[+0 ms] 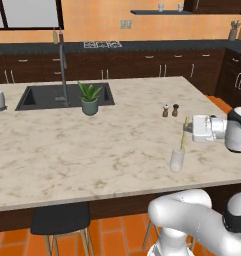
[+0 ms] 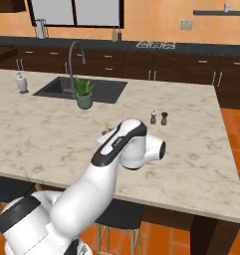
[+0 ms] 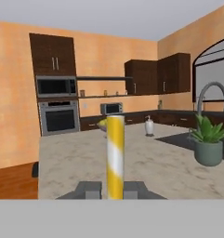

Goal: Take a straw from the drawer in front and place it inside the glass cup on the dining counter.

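Yellow straw (image 3: 115, 155) is clamped between the gripper (image 3: 114, 189) fingers, standing upright over the island (image 1: 92, 145). From the left base camera its lower end sits right at the mouth of the glass (image 1: 177, 159), which stands near the island's front edge toward the right corner; can't tell if the tip is actually inside. Salt and pepper shakers (image 1: 170, 110) are further back, the potted plant (image 1: 89, 99) by the sink (image 1: 37, 97).
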{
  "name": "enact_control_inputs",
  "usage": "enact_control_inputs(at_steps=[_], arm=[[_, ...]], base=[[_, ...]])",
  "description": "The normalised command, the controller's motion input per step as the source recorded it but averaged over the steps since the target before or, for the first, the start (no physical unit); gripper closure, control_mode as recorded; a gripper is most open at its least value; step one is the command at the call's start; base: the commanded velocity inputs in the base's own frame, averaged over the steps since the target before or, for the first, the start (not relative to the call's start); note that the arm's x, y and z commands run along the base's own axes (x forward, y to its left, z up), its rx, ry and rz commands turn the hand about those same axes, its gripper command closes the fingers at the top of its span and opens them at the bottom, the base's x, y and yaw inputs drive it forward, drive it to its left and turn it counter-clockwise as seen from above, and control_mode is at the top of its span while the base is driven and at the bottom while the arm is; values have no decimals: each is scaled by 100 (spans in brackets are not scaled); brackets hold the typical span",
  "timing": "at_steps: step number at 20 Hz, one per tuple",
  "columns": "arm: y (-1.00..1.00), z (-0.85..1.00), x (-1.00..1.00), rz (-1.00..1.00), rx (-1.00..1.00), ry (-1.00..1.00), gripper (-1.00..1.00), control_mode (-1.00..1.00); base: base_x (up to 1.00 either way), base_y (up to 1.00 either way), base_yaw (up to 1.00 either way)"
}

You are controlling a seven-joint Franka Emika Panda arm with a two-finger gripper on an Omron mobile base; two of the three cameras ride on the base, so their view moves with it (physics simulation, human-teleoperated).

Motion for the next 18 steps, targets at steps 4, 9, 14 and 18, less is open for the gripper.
enact_control_inputs(at_steps=[4, 9, 14, 18], arm=[[-14, -25, 34, 0, 0, 0, 100, -100], [-8, -23, 34, 0, 0, 0, 100, -100], [0, -22, 37, 0, 0, 0, 100, -100], [-1, -25, 32, 0, 0, 0, 100, -100]], base=[[0, 0, 0], [0, 0, 0], [0, 0, 0], [0, 0, 0]])
